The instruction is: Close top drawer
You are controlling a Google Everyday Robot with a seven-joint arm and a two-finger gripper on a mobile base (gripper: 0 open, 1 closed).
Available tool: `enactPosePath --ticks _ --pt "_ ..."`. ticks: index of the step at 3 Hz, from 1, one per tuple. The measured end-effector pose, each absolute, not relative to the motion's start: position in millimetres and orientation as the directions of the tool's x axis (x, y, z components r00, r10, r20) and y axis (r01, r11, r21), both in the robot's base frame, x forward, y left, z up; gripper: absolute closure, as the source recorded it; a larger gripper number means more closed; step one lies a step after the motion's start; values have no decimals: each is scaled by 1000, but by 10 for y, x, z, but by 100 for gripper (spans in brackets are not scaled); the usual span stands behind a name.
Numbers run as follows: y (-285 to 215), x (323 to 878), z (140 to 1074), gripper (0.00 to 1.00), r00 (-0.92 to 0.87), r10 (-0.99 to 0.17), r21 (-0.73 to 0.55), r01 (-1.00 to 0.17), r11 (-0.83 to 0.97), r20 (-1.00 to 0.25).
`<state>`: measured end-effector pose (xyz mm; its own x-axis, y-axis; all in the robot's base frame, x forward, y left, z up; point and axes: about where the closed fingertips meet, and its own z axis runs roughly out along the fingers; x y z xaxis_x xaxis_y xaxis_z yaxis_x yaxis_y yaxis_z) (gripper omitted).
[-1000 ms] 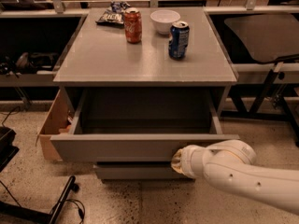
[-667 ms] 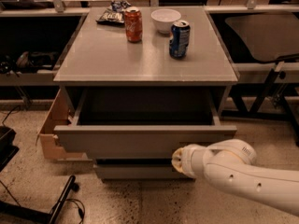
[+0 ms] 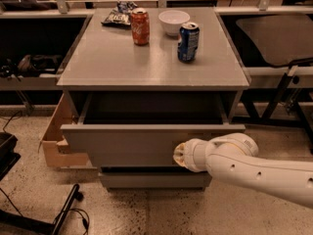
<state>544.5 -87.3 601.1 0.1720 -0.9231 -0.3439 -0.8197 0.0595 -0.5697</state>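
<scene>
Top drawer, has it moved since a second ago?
Yes: the top drawer slid in, front nearer the tabletop edge; the tool is at its front.

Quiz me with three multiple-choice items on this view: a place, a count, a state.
1. Where is the gripper relative to the top drawer? A inside it; B against its front panel; C well clear of it.
2. How many cans stand on the cabinet top? A two; B one; C four.
3. The top drawer is: A shut; B removed; C pulled out.
Answers: 1 B, it meets the panel's right part. 2 A, red can and blue can. 3 C, its inside shows.
</scene>
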Motion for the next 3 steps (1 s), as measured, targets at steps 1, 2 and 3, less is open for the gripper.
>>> enactPosePath --ticks 1,2,3 --pt "-794 5712 6062 100 191 -918 -585 -810 53 -348" --pt "-790 5698 6063 100 191 -918 -585 -809 53 -348" --pt "-742 5929 6104 100 200 -915 -594 -803 52 -351"
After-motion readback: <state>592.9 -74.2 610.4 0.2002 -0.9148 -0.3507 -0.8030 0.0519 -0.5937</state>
